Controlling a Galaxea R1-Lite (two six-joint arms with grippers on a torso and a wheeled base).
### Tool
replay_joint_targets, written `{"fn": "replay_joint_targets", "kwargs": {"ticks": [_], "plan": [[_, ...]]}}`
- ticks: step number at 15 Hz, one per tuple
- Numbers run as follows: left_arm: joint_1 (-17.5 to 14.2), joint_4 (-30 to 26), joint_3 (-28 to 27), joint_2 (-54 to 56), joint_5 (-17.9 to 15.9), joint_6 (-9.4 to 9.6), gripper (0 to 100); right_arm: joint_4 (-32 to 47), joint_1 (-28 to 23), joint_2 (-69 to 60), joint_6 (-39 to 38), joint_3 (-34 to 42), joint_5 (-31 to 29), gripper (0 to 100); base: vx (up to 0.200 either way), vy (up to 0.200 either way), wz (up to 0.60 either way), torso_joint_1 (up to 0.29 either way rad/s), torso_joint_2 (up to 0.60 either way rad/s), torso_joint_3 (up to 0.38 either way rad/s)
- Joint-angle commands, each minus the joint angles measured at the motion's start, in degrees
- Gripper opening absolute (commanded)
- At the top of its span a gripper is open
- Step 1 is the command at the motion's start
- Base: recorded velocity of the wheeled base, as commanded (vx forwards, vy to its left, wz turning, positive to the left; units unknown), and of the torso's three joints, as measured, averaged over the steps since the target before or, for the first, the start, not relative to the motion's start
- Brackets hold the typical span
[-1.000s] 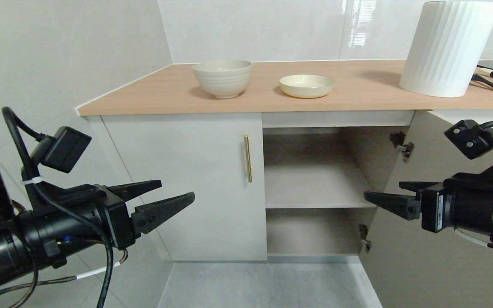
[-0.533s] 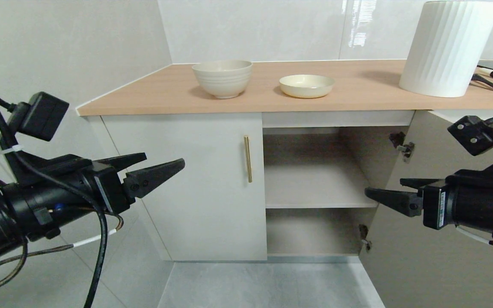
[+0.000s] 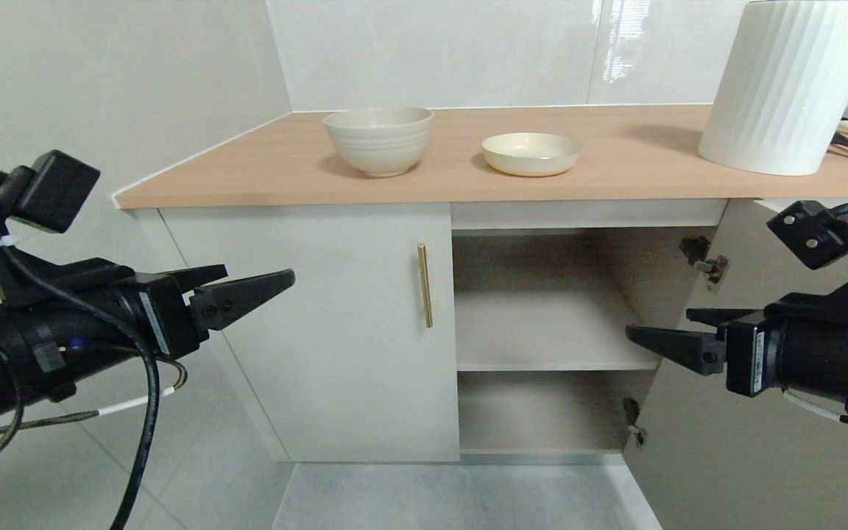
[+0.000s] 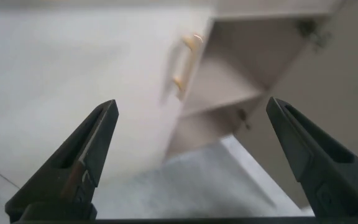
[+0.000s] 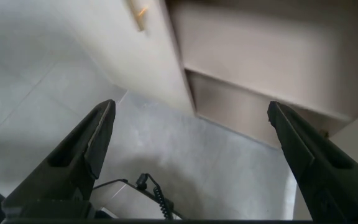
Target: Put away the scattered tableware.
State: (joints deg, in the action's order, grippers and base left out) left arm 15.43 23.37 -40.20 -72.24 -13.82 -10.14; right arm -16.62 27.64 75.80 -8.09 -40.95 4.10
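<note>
countertop (image 3: 615, 173): wood-toned top over a pale cabinet, tiled wall behind. Judged: nothing put away yet.
deep bowl (image 3: 378, 140): cream, ribbed, upright; toward the countertop's left end, set back from its front edge.
shallow dish (image 3: 531, 153): cream, upright; near the deep bowl on its right side, not touching, about mid-length of the countertop.
ribbed container (image 3: 785, 88): tall, white, at the countertop's right end, well apart from the shallow dish.
left door (image 3: 336, 331): shut, with a brass handle (image 3: 424, 285) at its inner edge.
right door (image 3: 696, 456): swung open; one shelf (image 3: 542, 342) crosses the compartment behind it.
left gripper (image 3: 258, 274): in front of the left door, below the countertop's front edge; fingers spread wide, nothing between them.
right gripper (image 3: 658, 324): at about shelf height, just beside the right door; fingers wide apart, holding nothing.
key relation: both pieces sit above and beyond the fingertips. The deep bowl lies up and ahead of the left gripper, the nearer arm to it. The shallow dish stands over the open compartment, up and leftward of the right gripper, and looks closer to that arm.
axis: both pieces are round, so no long axis; the rim is the likely hold.
judgement: approach stage; either arm must rise above the front edge before closing on a rim.
</note>
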Motion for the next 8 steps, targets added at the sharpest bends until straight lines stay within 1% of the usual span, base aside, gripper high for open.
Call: {"fn": "replay_joint_targets", "kwargs": {"ticks": [1,3,8], "plan": [[-0.6,0.1,-0.5,0.3,-0.1,-0.05,100,-0.1,0.0,0.0,0.0,0.0,0.0,100,0.200,0.000,0.00,0.007,0.00,0.002],[-0.6,0.1,-0.5,0.3,-0.2,-0.14,100,-0.1,0.0,0.1,0.0,0.1,0.0,100,0.200,0.000,0.00,0.007,0.00,0.007],[-0.6,1.9,-0.6,0.0,0.2,-0.05,100,-0.1,0.0,0.3,0.0,0.1,0.0,100,0.000,0.000,0.00,0.000,0.00,0.000]]}}
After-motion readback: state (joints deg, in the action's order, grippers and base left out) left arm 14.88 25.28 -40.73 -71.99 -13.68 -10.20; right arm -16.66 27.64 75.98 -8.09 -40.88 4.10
